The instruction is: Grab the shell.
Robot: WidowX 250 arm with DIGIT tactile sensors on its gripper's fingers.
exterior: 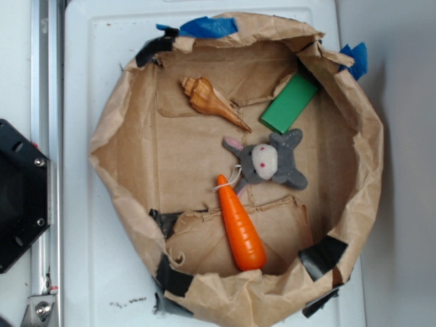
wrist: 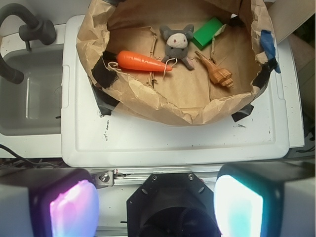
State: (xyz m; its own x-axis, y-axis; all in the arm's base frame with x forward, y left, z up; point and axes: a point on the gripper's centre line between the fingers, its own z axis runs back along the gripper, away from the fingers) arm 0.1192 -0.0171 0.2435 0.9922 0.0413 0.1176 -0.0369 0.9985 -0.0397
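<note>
- The shell (exterior: 210,102) lies on the paper floor of the bag (exterior: 109,143), near the back wall, its knobby end toward the taped rim and its thin point aimed at the rabbit toy.
- I'd close across the thick ribbed body, not the point, which I expect would slip out.
- I'd come straight down: the rabbit toy (exterior: 269,162) sits just beside the tip, the carrot (exterior: 240,225) farther off.
- My gripper (wrist: 155,205) is spread wide in the wrist view, both pads (wrist: 74,207) apart and nothing between them.
- It hangs outside the bag, well apart from the shell, so I must first clear the crumpled rim.
</note>
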